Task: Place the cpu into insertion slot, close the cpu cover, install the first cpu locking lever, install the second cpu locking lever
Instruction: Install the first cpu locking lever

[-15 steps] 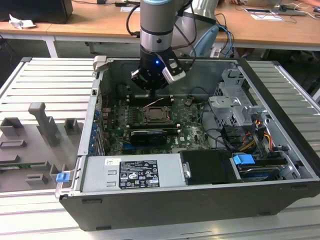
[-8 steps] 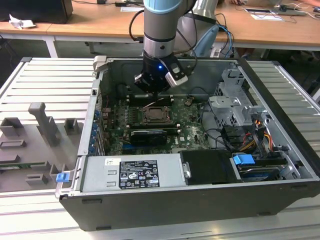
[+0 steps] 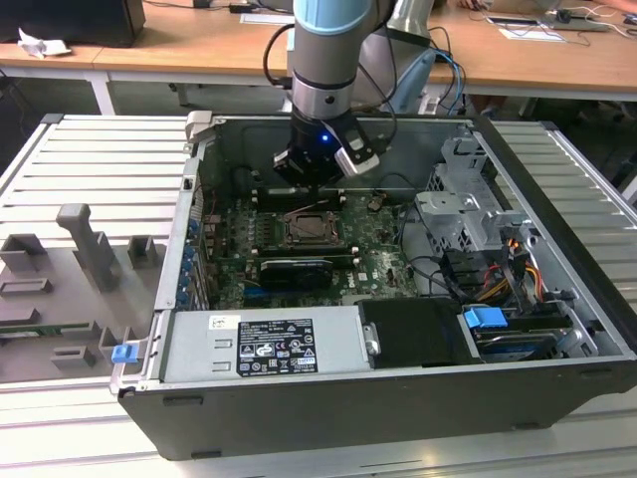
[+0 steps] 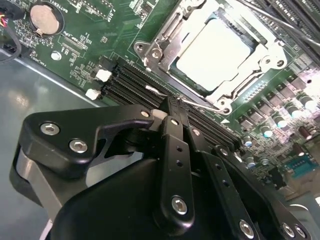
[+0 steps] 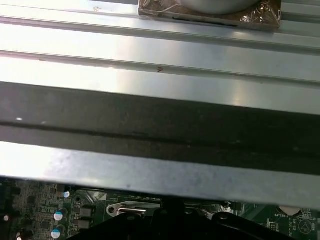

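My jaws are closed, fingertips pressed together and holding nothing. The cpu sits in the insertion slot under the closed cpu cover, just beyond my fingertips, near a thin locking lever.

The grey-and-blue jointed robot arm hangs vertical, its black metal gripper pointing toward six o'clock, fingers pressed together.

Cpu face pale, smooth, satin metal; cpu cover bright bare metal; pincer matt black; table ribbed brushed aluminium.
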Robot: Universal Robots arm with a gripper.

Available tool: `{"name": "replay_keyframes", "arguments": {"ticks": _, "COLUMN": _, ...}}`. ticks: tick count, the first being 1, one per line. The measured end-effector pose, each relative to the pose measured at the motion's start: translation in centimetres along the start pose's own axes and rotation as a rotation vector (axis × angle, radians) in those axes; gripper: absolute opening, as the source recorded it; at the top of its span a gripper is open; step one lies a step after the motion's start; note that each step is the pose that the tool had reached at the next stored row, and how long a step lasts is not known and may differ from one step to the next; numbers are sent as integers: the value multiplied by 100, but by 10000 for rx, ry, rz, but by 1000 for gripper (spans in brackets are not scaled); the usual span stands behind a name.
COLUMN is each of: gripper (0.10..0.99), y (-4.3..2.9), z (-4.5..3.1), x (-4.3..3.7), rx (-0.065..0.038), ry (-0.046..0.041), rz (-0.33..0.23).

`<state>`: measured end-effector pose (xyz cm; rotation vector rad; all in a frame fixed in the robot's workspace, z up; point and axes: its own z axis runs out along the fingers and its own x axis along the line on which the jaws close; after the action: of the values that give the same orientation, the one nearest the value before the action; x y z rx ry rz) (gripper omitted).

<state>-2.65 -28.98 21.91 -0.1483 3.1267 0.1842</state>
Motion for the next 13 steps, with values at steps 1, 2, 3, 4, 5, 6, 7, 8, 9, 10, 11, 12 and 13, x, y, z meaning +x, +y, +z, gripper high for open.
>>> {"name": "replay_keyframes", "arguments": {"ticks": 1, "gripper": 106, "y": -2, "z": 4, "x": -9, "rx": -3, "ry": -2, "rz": 22}}
{"name": "replay_keyframes", "arguments": {"ticks": 2, "gripper": 106, "y": -3, "z": 7, "x": -14, "rx": -7, "ry": -4, "rz": 25}}
{"name": "replay_keyframes", "arguments": {"ticks": 3, "gripper": 106, "y": -3, "z": 11, "x": -19, "rx": -11, "ry": -5, "rz": 25}}
{"name": "replay_keyframes", "arguments": {"ticks": 4, "gripper": 106, "y": -4, "z": 15, "x": -24, "rx": -11, "ry": -4, "rz": 27}}
{"name": "replay_keyframes", "arguments": {"ticks": 5, "gripper": 106, "y": -6, "z": 21, "x": -35, "rx": -11, "ry": -5, "rz": 30}}
{"name": "replay_keyframes", "arguments": {"ticks": 6, "gripper": 106, "y": -8, "z": 27, "x": -44, "rx": -12, "ry": -5, "rz": 32}}
{"name": "replay_keyframes", "arguments": {"ticks": 7, "gripper": 106, "y": -11, "z": 39, "x": -60, "rx": -11, "ry": -5, "rz": 33}}
{"name": "replay_keyframes", "arguments": {"ticks": 8, "gripper": 106, "y": -14, "z": 53, "x": -75, "rx": -11, "ry": -5, "rz": 33}}
{"name": "replay_keyframes", "arguments": {"ticks": 9, "gripper": 106, "y": -15, "z": 61, "x": -79, "rx": -11, "ry": -5, "rz": 32}}
{"name": "replay_keyframes", "arguments": {"ticks": 10, "gripper": 106, "y": -17, "z": 72, "x": -81, "rx": -11, "ry": -5, "rz": 33}}
{"name": "replay_keyframes", "arguments": {"ticks": 11, "gripper": 106, "y": -18, "z": 83, "x": -84, "rx": -11, "ry": -5, "rz": 33}}
{"name": "replay_keyframes", "arguments": {"ticks": 12, "gripper": 106, "y": -20, "z": 92, "x": -87, "rx": -11, "ry": -4, "rz": 33}}
{"name": "replay_keyframes", "arguments": {"ticks": 13, "gripper": 106, "y": -22, "z": 103, "x": -93, "rx": -10, "ry": -5, "rz": 33}}
